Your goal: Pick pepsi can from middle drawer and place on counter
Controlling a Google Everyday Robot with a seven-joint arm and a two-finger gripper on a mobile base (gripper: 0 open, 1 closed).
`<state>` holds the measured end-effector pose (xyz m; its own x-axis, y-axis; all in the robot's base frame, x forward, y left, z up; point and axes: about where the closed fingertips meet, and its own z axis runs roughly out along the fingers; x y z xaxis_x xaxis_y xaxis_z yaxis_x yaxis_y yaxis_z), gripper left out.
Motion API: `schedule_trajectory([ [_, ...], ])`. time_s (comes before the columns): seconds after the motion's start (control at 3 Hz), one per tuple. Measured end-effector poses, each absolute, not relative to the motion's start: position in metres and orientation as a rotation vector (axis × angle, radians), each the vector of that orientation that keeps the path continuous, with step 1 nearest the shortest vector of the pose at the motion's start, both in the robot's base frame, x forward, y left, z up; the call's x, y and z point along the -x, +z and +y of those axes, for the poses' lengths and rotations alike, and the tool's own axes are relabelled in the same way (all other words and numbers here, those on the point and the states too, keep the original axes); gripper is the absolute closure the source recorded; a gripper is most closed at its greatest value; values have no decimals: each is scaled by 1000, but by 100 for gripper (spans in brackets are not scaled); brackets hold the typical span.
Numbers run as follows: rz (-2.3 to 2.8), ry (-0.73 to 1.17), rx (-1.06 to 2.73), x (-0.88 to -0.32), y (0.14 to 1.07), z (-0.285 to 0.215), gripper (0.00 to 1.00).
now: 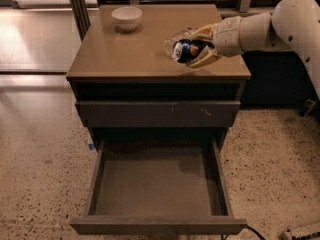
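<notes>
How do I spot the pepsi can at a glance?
Find the tan counter atop the drawer cabinet. At its right side the gripper clasps the pepsi can, tipped sideways. It is dark blue with a silver end, unlike the white bowl at the back left.

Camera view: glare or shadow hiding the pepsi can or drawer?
Camera view: mild sheen on the counter, none masking the pepsi can, gripped by the gripper over the counter's right side; middle drawer dim, shadowed at its back; floor glare upper left.

You see dim, warm light: glare on the counter (130, 54) just left of the gripper (194, 49) clasping the pepsi can (183, 50); the middle drawer (155, 184) lies shadowed.
</notes>
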<state>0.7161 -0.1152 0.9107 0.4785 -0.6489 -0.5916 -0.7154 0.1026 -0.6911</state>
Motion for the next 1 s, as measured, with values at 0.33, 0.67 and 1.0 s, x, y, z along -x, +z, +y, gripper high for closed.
schedule_trajectory([
  [0.33,1227,92,1603,-733,890,-120,100],
  [0.67,1230,86,1629,-758,880,-127,100],
  [1.0,1243,77,1640,-772,880,-134,100],
])
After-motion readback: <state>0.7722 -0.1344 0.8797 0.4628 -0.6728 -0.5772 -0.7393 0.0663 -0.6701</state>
